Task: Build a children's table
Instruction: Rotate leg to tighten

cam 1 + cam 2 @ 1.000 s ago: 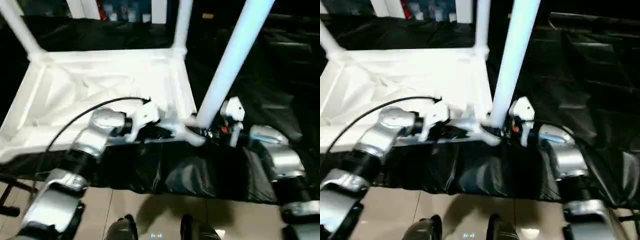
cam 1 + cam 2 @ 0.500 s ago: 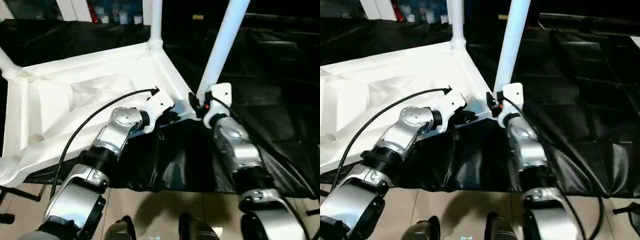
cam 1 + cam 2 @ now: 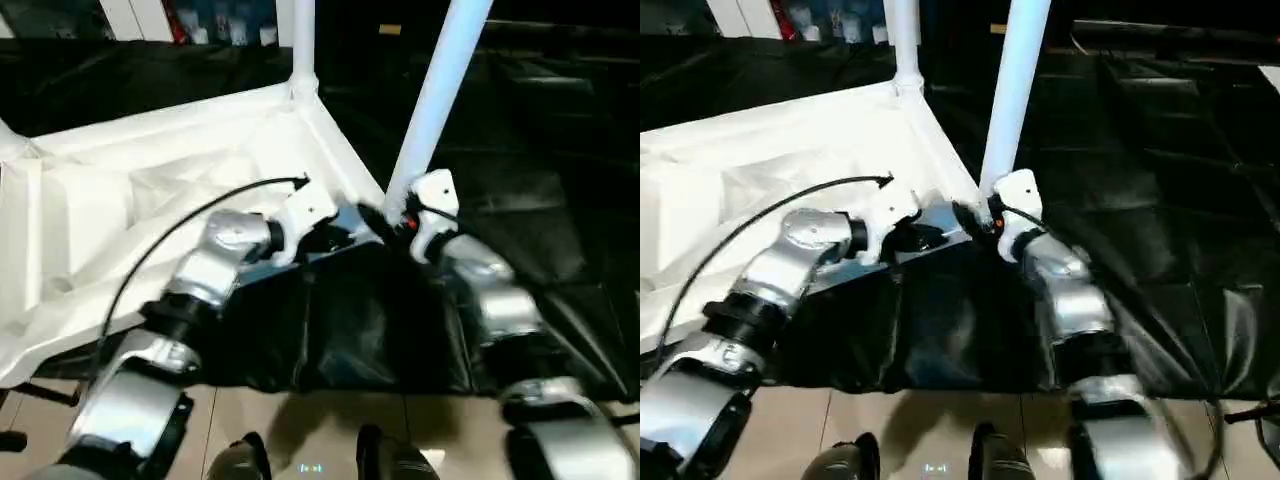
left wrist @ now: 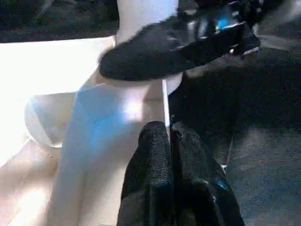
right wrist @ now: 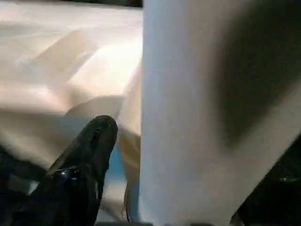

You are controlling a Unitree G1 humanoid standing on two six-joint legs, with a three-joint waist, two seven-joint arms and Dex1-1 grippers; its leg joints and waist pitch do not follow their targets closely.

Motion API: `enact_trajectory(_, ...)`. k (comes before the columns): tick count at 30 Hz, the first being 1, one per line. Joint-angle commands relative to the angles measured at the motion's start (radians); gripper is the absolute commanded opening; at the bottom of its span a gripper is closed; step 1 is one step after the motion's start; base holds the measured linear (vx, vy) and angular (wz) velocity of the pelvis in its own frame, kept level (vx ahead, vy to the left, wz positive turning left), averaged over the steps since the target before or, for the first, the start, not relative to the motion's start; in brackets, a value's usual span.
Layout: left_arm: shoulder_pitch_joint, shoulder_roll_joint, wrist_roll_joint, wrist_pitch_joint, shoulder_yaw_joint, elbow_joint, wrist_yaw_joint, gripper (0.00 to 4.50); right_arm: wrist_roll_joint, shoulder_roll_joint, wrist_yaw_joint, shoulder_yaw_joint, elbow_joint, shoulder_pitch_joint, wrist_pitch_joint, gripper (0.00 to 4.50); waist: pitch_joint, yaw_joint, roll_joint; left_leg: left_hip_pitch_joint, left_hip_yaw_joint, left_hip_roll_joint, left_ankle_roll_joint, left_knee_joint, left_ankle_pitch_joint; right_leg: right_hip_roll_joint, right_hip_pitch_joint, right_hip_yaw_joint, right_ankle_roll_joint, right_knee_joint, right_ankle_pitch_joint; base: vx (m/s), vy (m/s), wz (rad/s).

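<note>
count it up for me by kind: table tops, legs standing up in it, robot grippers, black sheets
table top: 1
upright legs: 2 in plain sight
grippers: 2, the left gripper and the right gripper
black sheet: 1
total: 6

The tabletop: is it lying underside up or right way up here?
Underside up. The tabletop shows its ribbed underside, and white legs rise from its far corner and near corner by the right gripper.
</note>
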Motion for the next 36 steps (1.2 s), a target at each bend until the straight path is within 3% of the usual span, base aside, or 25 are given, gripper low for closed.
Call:
enact_trajectory(1, 0.036, 0.001, 0.008, -0.002, -0.066, 0.024, -0.072, 0.0, 0.03, -0.007, 0.161, 0.083, -0.015, 0.042, 0.028, 3.54, -0.07, 0.009, -0.005, 0.003, -0.015, 0.049, 0.133, -0.045, -0.156, -0.059, 0.06, 0.045, -0.263, -0.046, -0.17, 0.057, -0.027, 0.02)
enact_trajectory(4, 0.049, 0.038, 0.003, -0.017, -0.076, 0.009, -0.14, 0.0, 0.06, -0.068, 0.302, 0.09, -0.054, 0.055, 0.042, 3.54, -0.073, 0.011, -0.007, 0.0, -0.011, 0.046, 0.195, -0.032, -0.055, -0.053, 0.069, 0.041, -0.325, -0.022, 0.038, 0.055, -0.02, 0.01)
enact_trajectory(7, 0.063, 0.07, -0.013, -0.031, -0.078, -0.006, -0.209, 0.0, 0.101, -0.128, 0.434, 0.104, -0.091, 0.063, 0.072, 3.54, -0.073, 0.021, -0.003, 0.003, -0.009, 0.052, 0.217, -0.028, -0.042, -0.051, 0.068, 0.034, -0.348, -0.017, 0.045, 0.0, 0.0, 0.0)
enact_trajectory(10, 0.078, 0.097, -0.031, -0.046, -0.084, -0.029, -0.261, 0.0, 0.11, -0.17, 0.508, 0.119, -0.104, 0.067, 0.082, 3.54, -0.068, 0.026, -0.003, 0.006, -0.01, 0.056, 0.187, -0.033, -0.106, -0.056, 0.067, 0.035, -0.337, -0.028, -0.078, 0.0, 0.0, 0.0)
enact_trajectory(11, 0.083, 0.104, -0.038, -0.048, -0.084, -0.037, -0.275, 0.0, 0.114, -0.186, 0.537, 0.123, -0.109, 0.07, 0.086, 3.54, -0.066, 0.026, -0.008, 0.005, -0.01, 0.056, 0.179, -0.035, -0.12, -0.055, 0.066, 0.035, -0.331, -0.031, -0.104, 0.0, 0.0, 0.0)
enact_trajectory(13, 0.093, 0.122, -0.055, -0.056, -0.081, -0.054, -0.31, 0.0, 0.122, -0.22, 0.605, 0.129, -0.125, 0.08, 0.098, 3.54, -0.063, 0.03, -0.003, 0.01, -0.01, 0.058, 0.15, -0.039, -0.173, -0.058, 0.061, 0.037, -0.31, -0.04, -0.193, 0.0, 0.0, 0.0)
enact_trajectory(17, 0.101, 0.142, -0.069, -0.064, -0.076, -0.068, -0.35, 0.0, 0.132, -0.258, 0.669, 0.139, -0.145, 0.091, 0.104, 3.54, -0.063, 0.032, -0.009, 0.008, -0.012, 0.058, 0.134, -0.04, -0.16, -0.058, 0.062, 0.038, -0.298, -0.037, -0.191, 0.0, 0.0, 0.0)
enact_trajectory(23, 0.107, 0.17, -0.083, -0.065, -0.077, -0.079, -0.392, 0.0, 0.149, -0.289, 0.726, 0.145, -0.157, 0.097, 0.108, 3.14, -0.067, 0.033, -0.01, 0.006, -0.009, 0.055, 0.158, -0.033, -0.109, -0.057, 0.063, 0.038, -0.312, -0.029, -0.127, 0.0, 0.0, 0.0)
enact_trajectory(24, 0.108, 0.174, -0.085, -0.063, -0.079, -0.081, -0.399, 0.0, 0.153, -0.292, 0.736, 0.148, -0.161, 0.099, 0.111, 2.82, -0.066, 0.034, -0.01, 0.005, -0.01, 0.054, 0.16, -0.033, -0.113, -0.057, 0.063, 0.037, -0.31, -0.03, -0.138, 0.0, 0.0, 0.0)
enact_trajectory(36, 0.111, 0.173, -0.098, -0.033, -0.087, -0.09, -0.409, 0.0, 0.173, -0.279, 0.771, 0.19, -0.229, 0.161, 0.145, 2.38, -0.064, 0.041, -0.008, 0.008, -0.011, 0.057, 0.135, -0.036, -0.152, -0.058, 0.06, 0.039, -0.293, -0.037, -0.205, 0.0, 0.0, 0.0)
